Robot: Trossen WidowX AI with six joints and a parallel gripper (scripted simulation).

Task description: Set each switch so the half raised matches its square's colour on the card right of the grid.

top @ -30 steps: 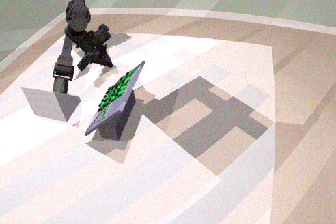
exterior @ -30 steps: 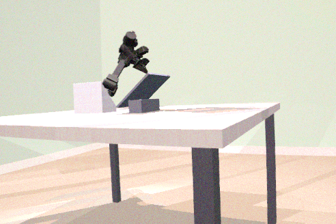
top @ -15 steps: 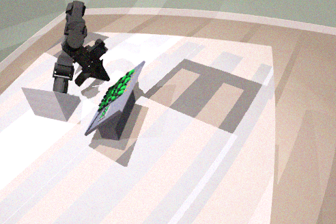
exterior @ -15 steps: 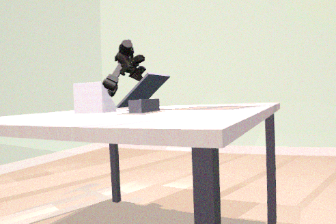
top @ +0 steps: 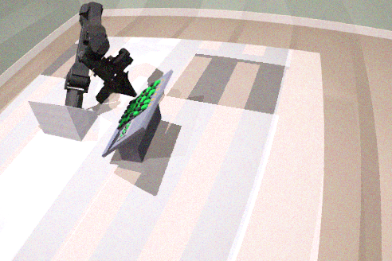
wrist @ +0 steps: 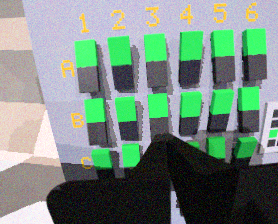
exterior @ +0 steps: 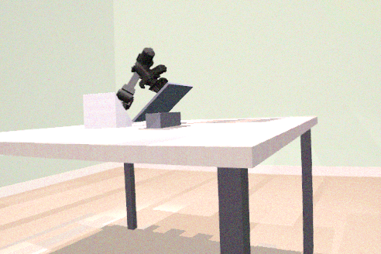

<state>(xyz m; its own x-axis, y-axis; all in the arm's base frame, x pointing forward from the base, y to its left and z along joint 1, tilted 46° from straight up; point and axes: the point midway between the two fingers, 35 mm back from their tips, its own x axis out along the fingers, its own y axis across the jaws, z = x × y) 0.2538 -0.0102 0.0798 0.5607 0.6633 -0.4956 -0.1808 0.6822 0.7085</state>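
The tilted panel [top: 144, 114] [exterior: 166, 99] [wrist: 47, 45] bears rows of green and dark grey switches. In the wrist view, row A shows whole, with switch A1 [wrist: 86, 66] at the left and switch A6 [wrist: 255, 55] at the right. The near halves of A2, A4, B2, B4 and B5 look darker than those of A1, A3, A5, A6, B1, B3 and B6. My gripper [top: 135, 95] [wrist: 162, 139] is shut and empty, its tips at the near half of switch B3 [wrist: 158, 106]; contact cannot be told. It hides much of row C and everything nearer. The card [wrist: 268, 127] is mostly cut off.
A dark block [top: 137, 146] [exterior: 163, 120] supports the panel from beneath. A pale wedge-shaped block [top: 60, 120] [exterior: 100, 111] stands beside the arm's base. The panel's upper edge rises away from the arm. Shadows lie across the table [top: 239, 138] [exterior: 217, 136].
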